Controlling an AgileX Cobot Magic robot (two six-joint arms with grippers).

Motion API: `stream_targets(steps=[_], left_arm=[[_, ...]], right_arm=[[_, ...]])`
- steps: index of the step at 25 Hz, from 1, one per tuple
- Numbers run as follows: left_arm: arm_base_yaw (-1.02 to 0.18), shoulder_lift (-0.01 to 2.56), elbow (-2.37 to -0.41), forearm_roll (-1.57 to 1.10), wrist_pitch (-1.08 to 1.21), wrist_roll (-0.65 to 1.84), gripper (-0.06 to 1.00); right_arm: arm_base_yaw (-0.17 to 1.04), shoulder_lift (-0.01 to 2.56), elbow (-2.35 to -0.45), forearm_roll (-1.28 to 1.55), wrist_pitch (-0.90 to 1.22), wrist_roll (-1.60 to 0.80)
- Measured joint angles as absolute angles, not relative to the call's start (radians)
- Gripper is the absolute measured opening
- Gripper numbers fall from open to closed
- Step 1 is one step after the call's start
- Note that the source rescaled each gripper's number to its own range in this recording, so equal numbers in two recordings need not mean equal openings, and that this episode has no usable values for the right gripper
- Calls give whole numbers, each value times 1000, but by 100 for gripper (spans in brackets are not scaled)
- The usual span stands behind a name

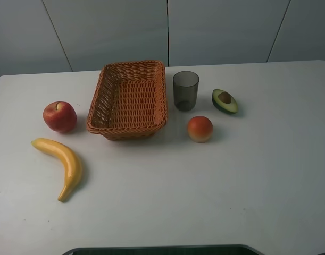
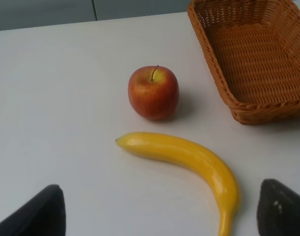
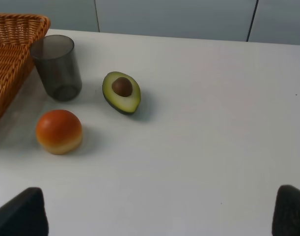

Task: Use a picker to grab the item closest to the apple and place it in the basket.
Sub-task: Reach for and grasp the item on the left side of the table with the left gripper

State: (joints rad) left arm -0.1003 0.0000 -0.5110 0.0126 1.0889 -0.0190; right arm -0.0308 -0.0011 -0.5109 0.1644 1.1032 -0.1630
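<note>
Left fingers (image 2: 39,216) apart (right fingers (image 3: 22,216) too) — one apple (image 1: 59,116), one banana (image 1: 64,164), one basket (image 1: 127,132).

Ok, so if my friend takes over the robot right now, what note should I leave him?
Left hand: open, empty, facing the banana and the apple.
Right hand: open, empty, facing the cup, avocado half and round orange-red fruit.
Things: the banana lies on the table, the item nearest the apple. The basket is empty.
Done: nothing yet.
Left: grab the banana, probably with the left hand, and put it in the basket.
</note>
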Motion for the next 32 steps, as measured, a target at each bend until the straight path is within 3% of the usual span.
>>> stream_targets(steps=[32], left_arm=[[-92,0,-511,8,1089,-21,100]], right_arm=[[-31,-1,-511,164,1103,-163]])
